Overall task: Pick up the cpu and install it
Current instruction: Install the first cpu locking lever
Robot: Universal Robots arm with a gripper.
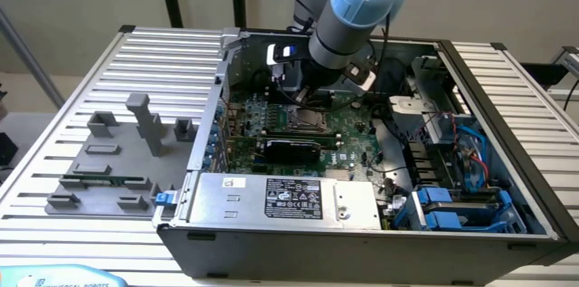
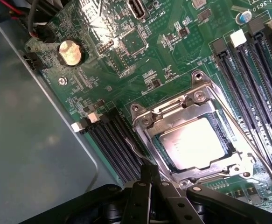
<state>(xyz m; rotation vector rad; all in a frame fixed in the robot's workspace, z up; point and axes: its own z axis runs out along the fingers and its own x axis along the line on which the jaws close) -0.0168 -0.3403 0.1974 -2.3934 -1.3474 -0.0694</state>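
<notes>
Your bench [image 1: 108,63] carries the open computer case [image 1: 362,239], with the motherboard [image 2: 140,60] lying flat inside it. The board's socket [image 2: 173,109] holds the cpu [image 2: 191,142], silver top up, inside the metal frame. Your hand [image 2: 149,175] hangs just beside that frame, fingers together and gripping nothing. As I judge it, a closed tip could scrape the chip, or press it down crooked and bend the pins.

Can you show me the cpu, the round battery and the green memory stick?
cpu [image 2: 191,142]: wrist view, middle of its shiny metal top.
round battery [image 2: 70,52]: wrist view, centre of its face.
green memory stick [image 1: 104,182]: exterior view, middle of its length.
</notes>
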